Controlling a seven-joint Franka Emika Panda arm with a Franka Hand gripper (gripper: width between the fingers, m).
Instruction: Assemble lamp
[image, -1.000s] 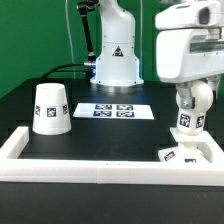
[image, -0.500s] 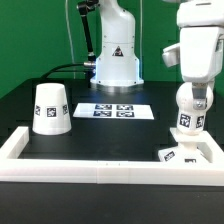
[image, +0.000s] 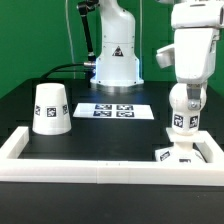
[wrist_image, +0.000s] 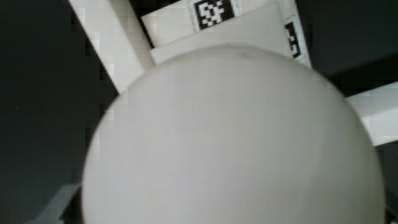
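gripped bulb (image: 182, 118) in fingers (image: 198, 97), already seated in base (image: 186, 154) | needed turning to screw it in

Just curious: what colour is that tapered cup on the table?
White tapered plastic shade, with black-and-white square tag; exterior view.

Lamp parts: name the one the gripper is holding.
The bulb, clamped in the gripper at the exterior view's right. The shade stands free at the left, and the base lies flat below the bulb.
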